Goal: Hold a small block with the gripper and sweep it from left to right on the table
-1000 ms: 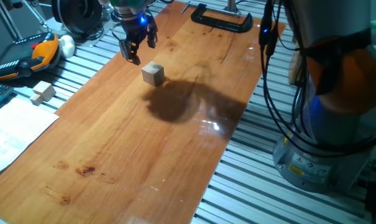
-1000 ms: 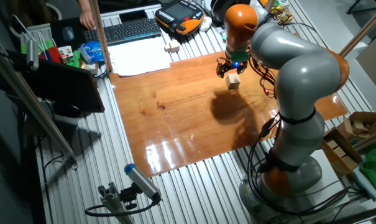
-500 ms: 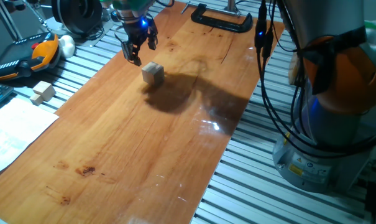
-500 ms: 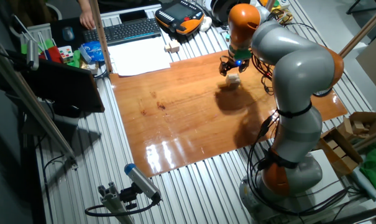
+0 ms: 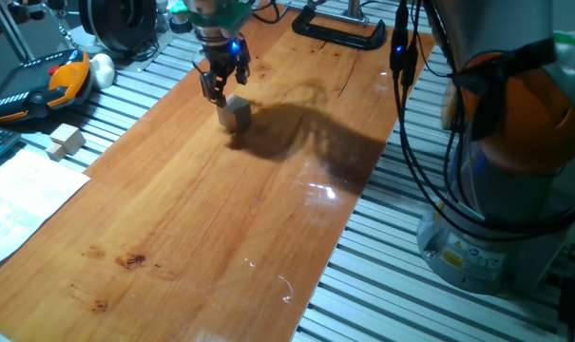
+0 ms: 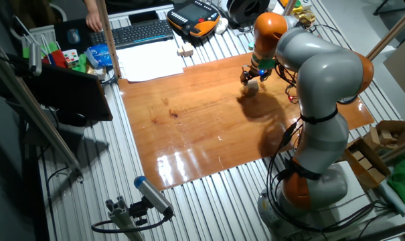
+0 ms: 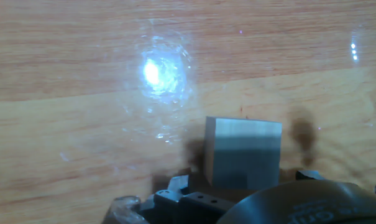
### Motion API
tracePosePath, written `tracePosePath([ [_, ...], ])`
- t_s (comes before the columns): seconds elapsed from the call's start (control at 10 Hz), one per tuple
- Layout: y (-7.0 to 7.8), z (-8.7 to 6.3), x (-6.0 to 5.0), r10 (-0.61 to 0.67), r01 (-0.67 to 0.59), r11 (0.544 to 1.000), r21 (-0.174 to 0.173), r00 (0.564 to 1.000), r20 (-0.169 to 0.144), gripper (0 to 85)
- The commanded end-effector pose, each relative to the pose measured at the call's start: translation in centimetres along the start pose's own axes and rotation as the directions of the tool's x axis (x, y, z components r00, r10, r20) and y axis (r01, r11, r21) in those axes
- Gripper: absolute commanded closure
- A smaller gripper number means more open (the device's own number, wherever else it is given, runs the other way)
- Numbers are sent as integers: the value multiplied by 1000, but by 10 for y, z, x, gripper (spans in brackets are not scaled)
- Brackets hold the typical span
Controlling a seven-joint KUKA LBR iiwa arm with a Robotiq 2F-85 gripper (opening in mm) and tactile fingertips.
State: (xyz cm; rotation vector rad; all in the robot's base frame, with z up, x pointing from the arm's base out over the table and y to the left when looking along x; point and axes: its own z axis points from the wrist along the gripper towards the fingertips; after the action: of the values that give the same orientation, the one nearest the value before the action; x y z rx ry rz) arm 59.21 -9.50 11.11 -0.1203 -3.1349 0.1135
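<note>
The black two-fingered gripper with the blue light, teal-green ring and orange arm is hanging directly over the small pale tan wooden cube, its fingers spread apart and pointing down at the block's far upper side. The fingertips are not touching the cube. The cube is sitting flat on the long glossy orange-brown wooden board, toward its far end. In the hand view, the cube is lying just beyond the gripper body, right of centre.
</note>
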Motion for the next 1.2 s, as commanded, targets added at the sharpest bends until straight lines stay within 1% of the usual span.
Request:
tracePosePath([
  [0.0,0,0,0,4,-4,1000,-1,1000,-10,0],
  [0.1,0,0,0,25,-24,1000,9,999,-27,0],
  [0.2,0,0,0,22,-21,999,31,999,-31,0],
  [0.4,0,0,0,45,-42,997,62,998,-53,0],
  [0.6,-1,1,0,26,-23,999,47,998,-56,0],
  [0.8,-4,13,-7,6,-5,999,35,999,-47,0],
  [1.1,-8,23,-10,0,2,999,38,999,-41,0],
])
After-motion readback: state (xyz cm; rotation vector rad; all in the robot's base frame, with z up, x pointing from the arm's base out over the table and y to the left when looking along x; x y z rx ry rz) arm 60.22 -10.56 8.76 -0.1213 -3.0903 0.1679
